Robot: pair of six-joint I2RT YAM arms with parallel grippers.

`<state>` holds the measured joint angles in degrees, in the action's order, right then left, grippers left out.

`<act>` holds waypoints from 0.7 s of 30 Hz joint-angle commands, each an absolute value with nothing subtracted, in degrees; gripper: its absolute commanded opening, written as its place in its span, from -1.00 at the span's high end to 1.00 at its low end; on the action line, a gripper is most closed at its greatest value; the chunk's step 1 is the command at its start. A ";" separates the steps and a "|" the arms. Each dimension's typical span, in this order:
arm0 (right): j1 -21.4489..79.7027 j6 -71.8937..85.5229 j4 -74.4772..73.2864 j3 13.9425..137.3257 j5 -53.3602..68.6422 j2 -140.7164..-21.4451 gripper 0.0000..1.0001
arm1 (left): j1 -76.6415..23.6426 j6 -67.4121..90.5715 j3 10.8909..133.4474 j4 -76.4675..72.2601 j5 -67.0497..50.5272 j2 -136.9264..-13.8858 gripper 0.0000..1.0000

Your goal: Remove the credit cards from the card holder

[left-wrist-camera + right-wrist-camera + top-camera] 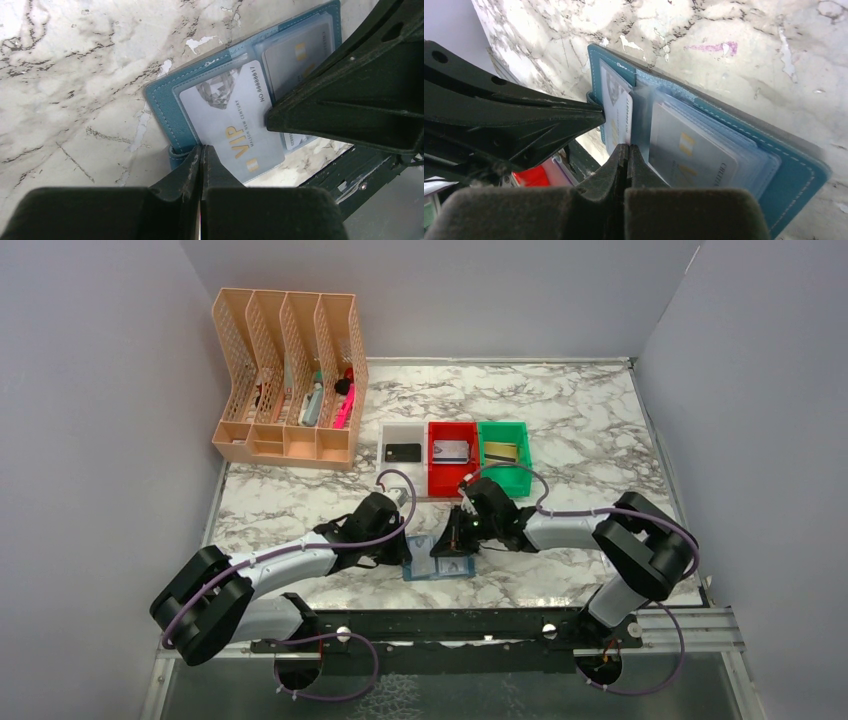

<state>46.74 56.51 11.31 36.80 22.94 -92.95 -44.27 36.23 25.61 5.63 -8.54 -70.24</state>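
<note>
1. Left hand [201, 150] is holding its two fingers pressed flat together with no gap between them. The tips are sitting at the left edge of the card holder [162, 102]. Whether they are pinching that edge or only touching it cannot be told.
2. Right hand [627, 149] is also showing its fingers closed tight against each other. Its tips are meeting at the raised right edge of the VIP card, by the fold. Whether the card is caught between them cannot be told. In the left wrist view, this hand's dark finger is reaching over the right end of the VIP card [225, 120].
3. The card holder is lying open, inside facing up, on the marble counter [560, 420]. It is sitting close to the near edge, between the two hands.
4. The VIP card, silver-grey with gold lettering, is sitting in the pocket on the left half of the card holder. A second card [684, 145], pale with a small gold mark, is sitting inside the clear pockets stacked on the right half.
5. Beyond the card holder, three bins are standing side by side:
   - a white bin [403, 433] holding a black card [403, 452];
   - a red bin [452, 480] holding a grey card [452, 450];
   - a green bin [505, 480] holding a gold card [501, 451].
6. A peach mesh rack [290, 380] is standing at the far left of the counter, with pens and other small items in its slots.
</note>
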 commanded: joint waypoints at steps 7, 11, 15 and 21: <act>43.45 56.06 13.96 32.52 27.72 -89.20 0.98 | -44.65 35.55 23.08 9.23 -3.40 -72.84 0.98; 43.16 55.96 15.29 31.61 28.53 -89.52 0.98 | -44.66 35.42 23.62 9.16 -3.55 -72.50 0.98; 43.01 55.00 14.00 32.74 29.18 -91.61 0.98 | -44.65 35.17 24.25 9.45 -3.65 -71.09 0.98; 42.19 53.25 10.61 32.78 25.97 -88.94 0.98 | -44.65 35.48 24.60 11.10 -2.71 -68.64 0.83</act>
<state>42.68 55.24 13.13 32.38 27.05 -90.48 -44.51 36.38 25.58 5.72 -7.44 -69.71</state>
